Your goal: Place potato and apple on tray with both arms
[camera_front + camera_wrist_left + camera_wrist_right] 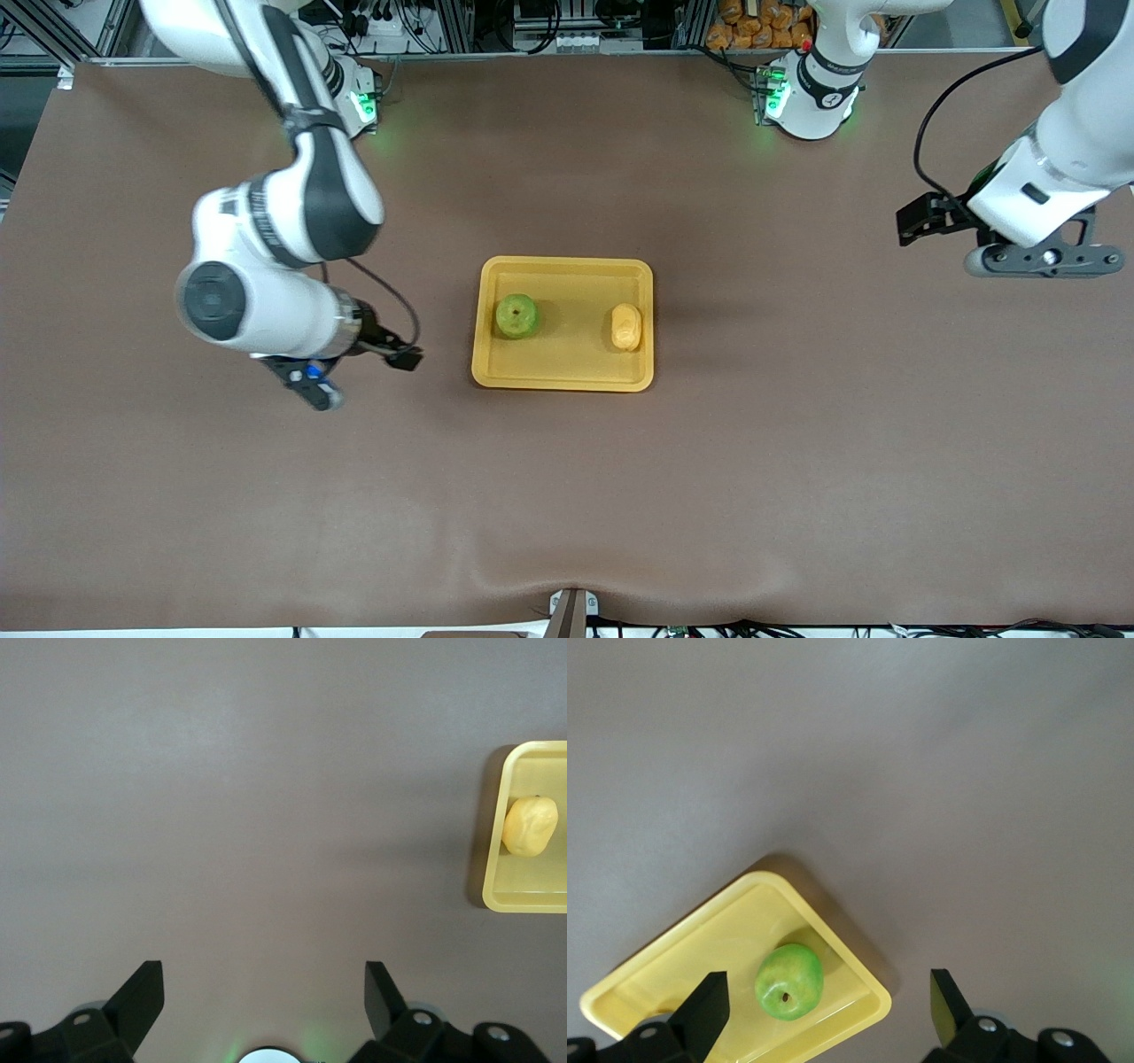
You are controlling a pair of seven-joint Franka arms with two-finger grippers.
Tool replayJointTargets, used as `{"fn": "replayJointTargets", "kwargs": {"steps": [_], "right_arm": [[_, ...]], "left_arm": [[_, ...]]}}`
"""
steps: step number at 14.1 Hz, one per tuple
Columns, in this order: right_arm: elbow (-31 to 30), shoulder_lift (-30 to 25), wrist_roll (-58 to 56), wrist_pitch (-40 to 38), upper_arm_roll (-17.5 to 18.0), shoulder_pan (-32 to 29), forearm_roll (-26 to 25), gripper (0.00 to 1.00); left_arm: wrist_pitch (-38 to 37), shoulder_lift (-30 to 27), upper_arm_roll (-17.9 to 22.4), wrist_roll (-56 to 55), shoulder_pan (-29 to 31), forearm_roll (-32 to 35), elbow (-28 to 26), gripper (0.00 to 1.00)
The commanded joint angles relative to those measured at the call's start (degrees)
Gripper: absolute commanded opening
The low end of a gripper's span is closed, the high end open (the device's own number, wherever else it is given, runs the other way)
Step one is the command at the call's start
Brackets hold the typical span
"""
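The yellow-orange tray [571, 359] lies in the middle of the brown table. The green apple [516, 315] sits in it at the right arm's end, stem dimple up. The pale yellow potato [625, 327] lies in it at the left arm's end. My right gripper [301, 379] hangs open and empty over bare table beside the tray's apple end. Its wrist view shows the apple [789, 981] in the tray [700, 939] between the open fingers [713, 992]. My left gripper [1045, 259] is open and empty over the table at the left arm's end. Its wrist view shows the potato [530, 825] in the tray [523, 896].
The arm bases [811, 93] with green lights stand along the table's edge farthest from the front camera. A pile of orange items [753, 22] lies past that edge. Brown cloth covers the whole table.
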Motion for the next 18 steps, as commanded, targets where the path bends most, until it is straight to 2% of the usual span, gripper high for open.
{"fn": "replayJointTargets", "kwargs": {"steps": [1,7,9,11,14,18], "right_arm": [[1.6,-2.6,-2.1,-3.4,1.1,-3.5,0.8,1.00],[2.1,-6.6,-11.2,-5.9,1.7,-8.9,0.9,1.00],[2.2,-7.7,-19.4,-6.0,5.2,-12.8,-0.2,1.00],[3.7,-9.1,-24.2,-6.7,7.6,-17.4,-3.6,1.00],[8.4,-8.9,-33.8,-14.3,7.8,-21.7,-5.7,1.00],[10.6,-9.9,-38.0,-20.0,7.6,-26.4,-6.4,1.00]], "left_arm": [[-1.0,-1.5,1.3,0.9,-1.2,-1.0,1.3,1.00],[-1.3,-1.2,1.4,3.1,0.9,-0.9,4.8,1.00],[-3.0,-1.5,1.2,3.8,0.8,-0.9,4.7,1.00],[-3.1,-1.3,0.9,4.5,0.7,-0.4,4.6,1.00],[-3.1,-1.0,0.8,5.6,0.4,0.0,4.1,1.00],[-2.7,-0.8,0.8,7.5,0.8,-0.2,4.2,1.00]]}}
